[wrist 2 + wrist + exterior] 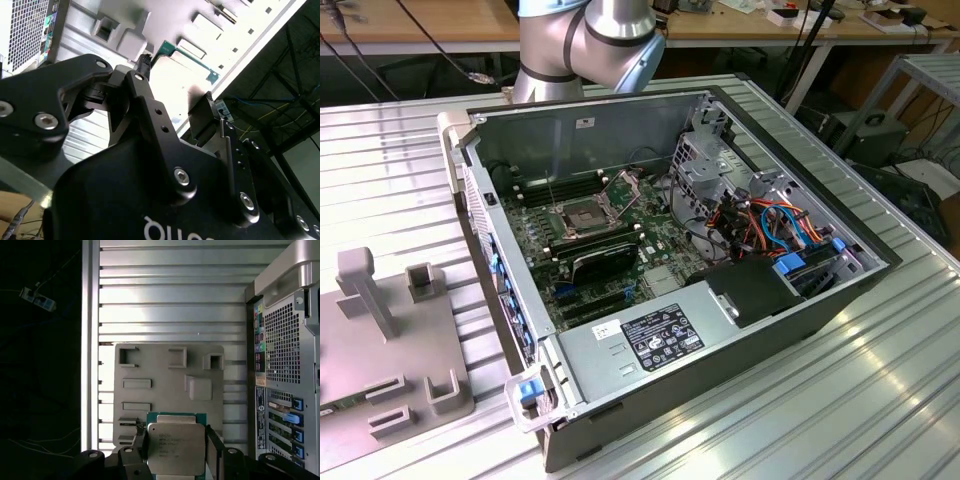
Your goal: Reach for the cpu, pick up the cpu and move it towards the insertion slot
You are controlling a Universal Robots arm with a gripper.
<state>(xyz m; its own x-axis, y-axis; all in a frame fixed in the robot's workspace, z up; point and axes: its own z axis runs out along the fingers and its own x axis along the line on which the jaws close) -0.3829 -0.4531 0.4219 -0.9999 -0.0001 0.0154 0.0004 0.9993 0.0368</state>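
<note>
open computer case (620, 130): insertion slot (582, 215) on its motherboard sits bare, bracket raised. my gripper (176, 447) is pinching the cpu (176, 447) by its edges above the grey fixture plate (160, 377), beside the case.

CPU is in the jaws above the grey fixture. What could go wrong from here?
1. The cpu is pinched only by two opposite edges, so it may slip or tilt.
2. The insertion slot sits low inside the case beside its raised bracket; the jaws might clip it.
</note>
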